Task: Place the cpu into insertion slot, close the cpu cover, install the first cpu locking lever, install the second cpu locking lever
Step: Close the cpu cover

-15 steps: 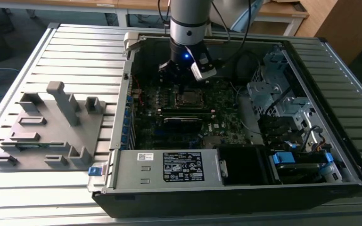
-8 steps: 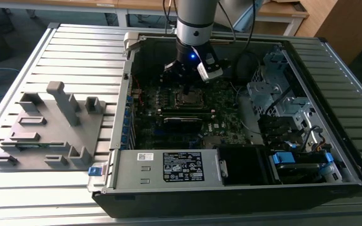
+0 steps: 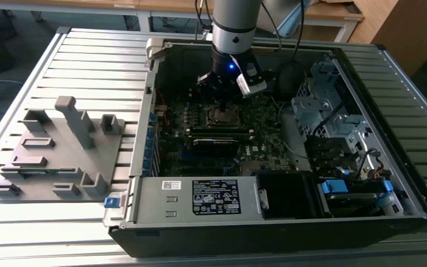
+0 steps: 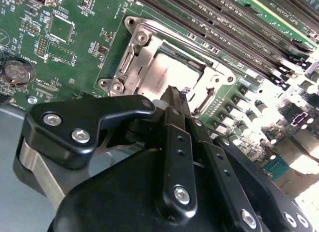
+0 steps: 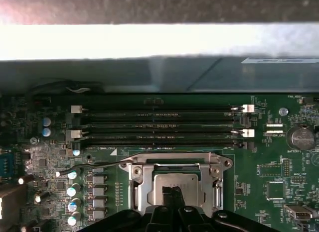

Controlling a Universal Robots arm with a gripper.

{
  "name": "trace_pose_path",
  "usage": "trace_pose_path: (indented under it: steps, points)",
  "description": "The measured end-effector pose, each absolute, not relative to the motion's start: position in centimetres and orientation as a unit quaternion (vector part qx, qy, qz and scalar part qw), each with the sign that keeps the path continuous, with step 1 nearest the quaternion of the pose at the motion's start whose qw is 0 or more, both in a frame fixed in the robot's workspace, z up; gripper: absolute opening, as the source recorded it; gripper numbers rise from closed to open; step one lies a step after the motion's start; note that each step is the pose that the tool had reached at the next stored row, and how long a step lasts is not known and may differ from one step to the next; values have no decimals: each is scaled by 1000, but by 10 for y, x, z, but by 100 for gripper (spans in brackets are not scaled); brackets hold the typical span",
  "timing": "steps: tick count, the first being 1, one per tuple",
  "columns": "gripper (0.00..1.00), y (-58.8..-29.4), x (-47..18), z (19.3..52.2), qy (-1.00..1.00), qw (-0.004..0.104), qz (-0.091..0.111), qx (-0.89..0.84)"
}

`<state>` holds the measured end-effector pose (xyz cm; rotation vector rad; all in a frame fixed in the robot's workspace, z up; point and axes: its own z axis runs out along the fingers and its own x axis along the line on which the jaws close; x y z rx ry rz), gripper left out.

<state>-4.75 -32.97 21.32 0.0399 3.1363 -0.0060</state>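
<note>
The computer case (image 3: 273, 242) lies open on the slatted metal table (image 3: 95, 61), and it's packed. The dark green motherboard (image 3: 266, 156) covers its floor, a grey power supply (image 3: 198, 200) sits along the near wall, and a metal drive cage (image 3: 324, 111) fills the side toward the exterior view's right. Out on the table, toward the exterior view's left, a grey fixture tray (image 3: 50, 183) carries a tall upright post (image 3: 73, 119) and several low blocks.

The arm reaches down into the case, and the gripper (image 3: 223, 105) hangs right over the insertion slot (image 3: 215, 117).

The cpu (image 5: 185, 182) is in the slot, lying flat with its dull silver-grey top facing up. The cpu cover (image 5: 142, 184), a silvery frame with screws at its corners, lies down over it, so the chip shows through the square cut-out.

In the second wrist view the gripper (image 4: 172, 92) has its black fingers (image 4: 175, 122) pressed together with nothing visible between them. The tips sit just above the cpu (image 4: 162, 72), inside the cover's (image 4: 137, 45) opening. In the first wrist view the gripper (image 5: 172, 192) is over the same spot.

A thin metal lever (image 5: 94, 166) runs out sideways from the socket's corner, past a row of capacitors. Whether it is latched can't be told.

Long black memory slots (image 5: 159, 125) lie just beside the socket, and a coin cell battery (image 5: 301, 137) sits further along the board.
</note>
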Motion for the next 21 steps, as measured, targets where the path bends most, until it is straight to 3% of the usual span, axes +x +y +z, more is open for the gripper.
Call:
trace_pose_path:
  steps: [5, 21]
  points:
    - [10, -330, -48, 212, 1000, 16, -2, 13]
    - [10, -330, -48, 212, 999, 16, -2, 35]
